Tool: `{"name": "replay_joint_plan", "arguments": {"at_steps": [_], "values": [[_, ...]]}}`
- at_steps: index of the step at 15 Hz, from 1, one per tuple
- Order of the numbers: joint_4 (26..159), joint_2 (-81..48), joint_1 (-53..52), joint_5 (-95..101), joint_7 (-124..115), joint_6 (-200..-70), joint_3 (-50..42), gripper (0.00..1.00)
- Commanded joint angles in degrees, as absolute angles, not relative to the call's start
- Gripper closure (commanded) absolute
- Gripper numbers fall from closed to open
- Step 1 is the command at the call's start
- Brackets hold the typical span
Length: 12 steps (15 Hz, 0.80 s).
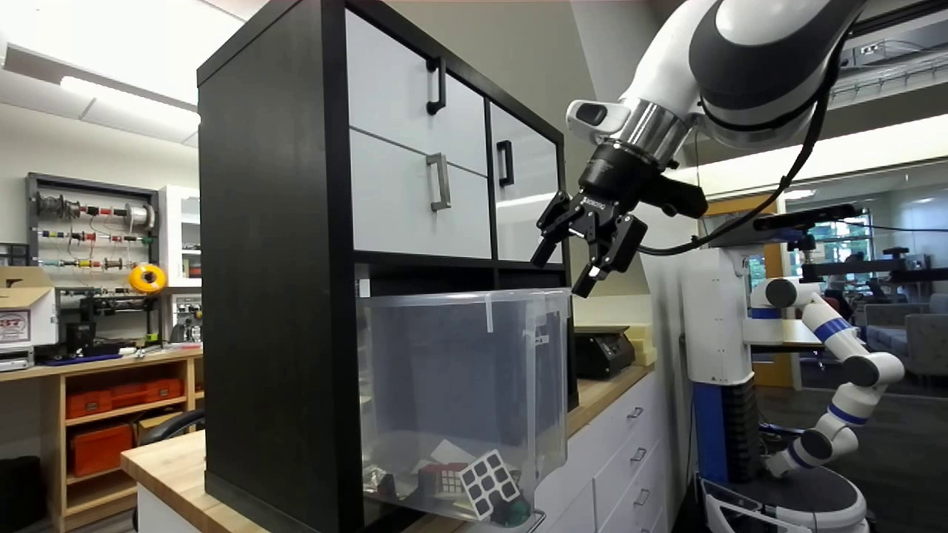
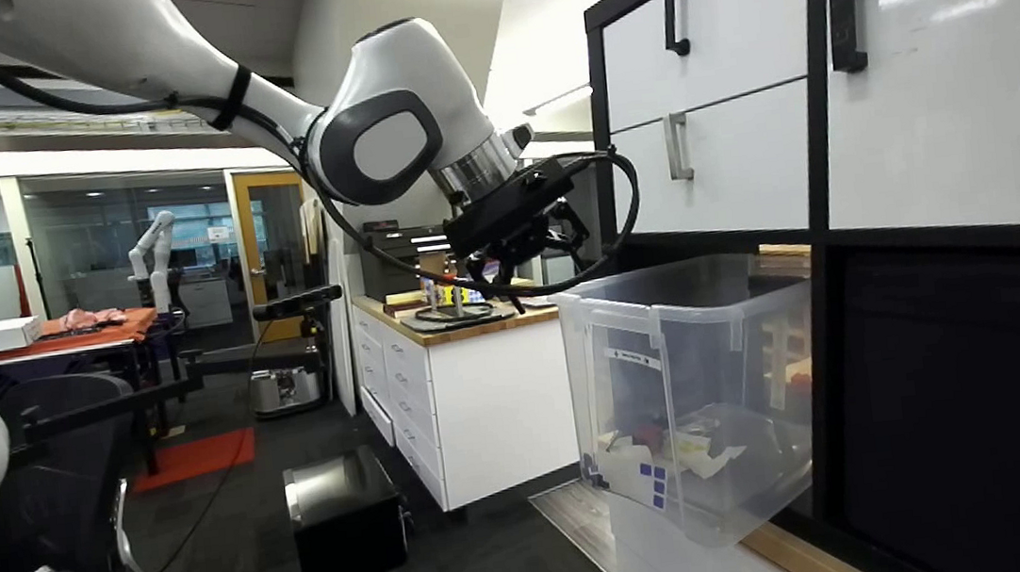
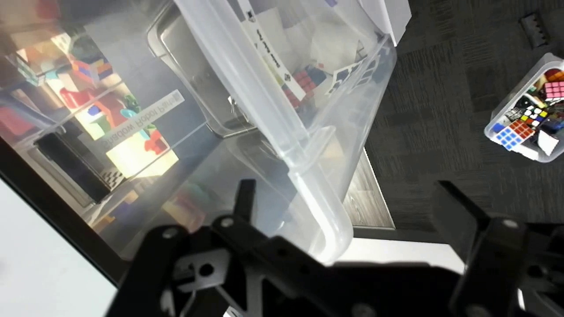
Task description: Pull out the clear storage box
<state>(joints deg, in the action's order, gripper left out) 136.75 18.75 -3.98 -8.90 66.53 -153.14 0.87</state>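
The clear storage box is a large frosted see-through bin, shown in both exterior views (image 1: 452, 363) (image 2: 716, 350). It sticks well out of the lower shelf compartment, under two white drawers. Cube puzzles and papers lie inside it. My gripper is open and empty in both exterior views (image 1: 561, 272) (image 2: 539, 273), above and near the box's outer front rim. In the wrist view, the fingers of the gripper (image 3: 346, 198) are wide apart. The box's front rim corner (image 3: 319, 211) lies between and beyond them, and contact cannot be seen.
The black shelf unit (image 1: 266, 259) has white drawers with handles (image 1: 438, 181) above the box. A white counter (image 2: 503, 400) stands behind the arm. A small bin of cubes (image 3: 528, 114) is on the floor. A mobile robot (image 1: 778, 474) stands to the side in an exterior view.
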Motion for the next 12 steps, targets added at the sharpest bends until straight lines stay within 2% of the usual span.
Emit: {"name": "replay_joint_plan", "arguments": {"at_steps": [1,8,12], "values": [[132.12,19.45,-2.16,-1.63,55.4,-144.25,0.96,0.0],[122.82,16.77,-1.56,2.83,41.94,-129.45,-0.54,0.0],[123.81,17.22,-2.61,2.59,41.84,-130.88,-1.49,0.0]]}}
